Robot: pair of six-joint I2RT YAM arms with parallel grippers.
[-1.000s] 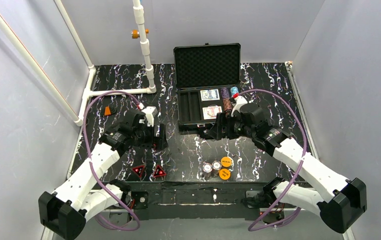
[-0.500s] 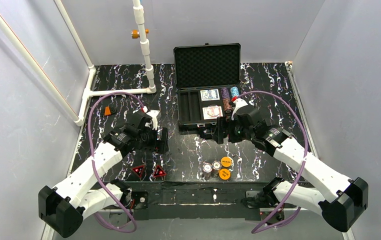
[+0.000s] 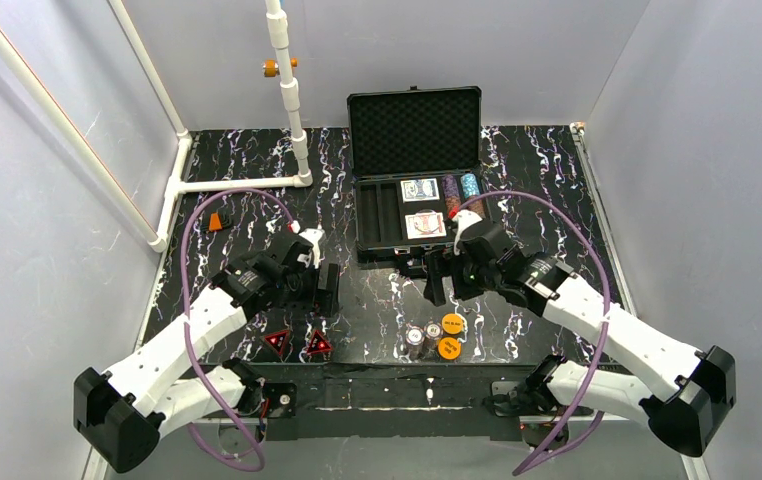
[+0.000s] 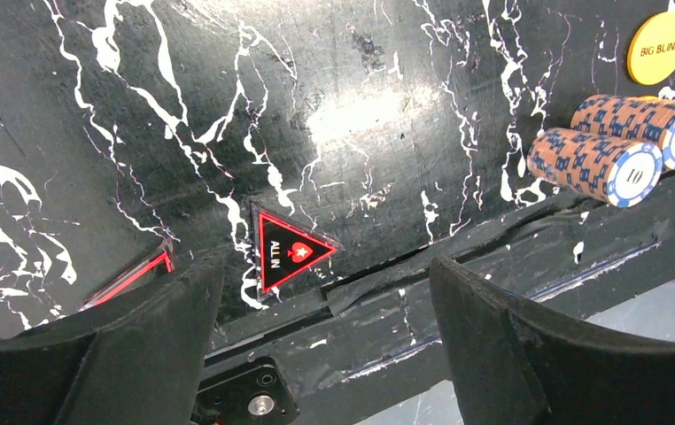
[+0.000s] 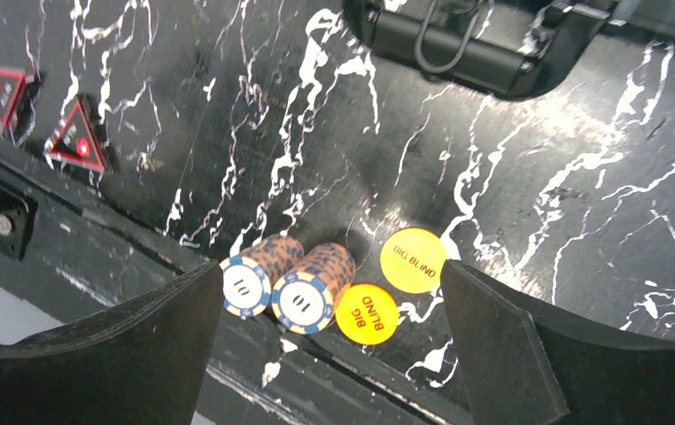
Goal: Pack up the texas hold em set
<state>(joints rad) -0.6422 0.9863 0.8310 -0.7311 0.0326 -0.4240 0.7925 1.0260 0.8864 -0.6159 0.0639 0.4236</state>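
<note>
The black hinged case [image 3: 378,215] sits open at the far middle of the counter [image 3: 377,300], its foam-lined lid [image 3: 414,130] standing upright. Two card decks [image 3: 420,189] lie in a middle compartment, and rows of chips [image 3: 460,192] fill the one to their right. Near the front edge two brown-and-blue chip stacks [image 5: 285,285] stand upright, touching each other, with two orange BIG BLIND discs [image 5: 414,259] just beside them. Further left lie two red-and-black triangles [image 4: 290,251], one reading ALL IN. The left hand [image 4: 325,310] hangs near the triangles, fingers apart and empty. The right hand [image 5: 329,328] hangs between case and chip stacks, fingers spread wide, gripping nothing.
</note>
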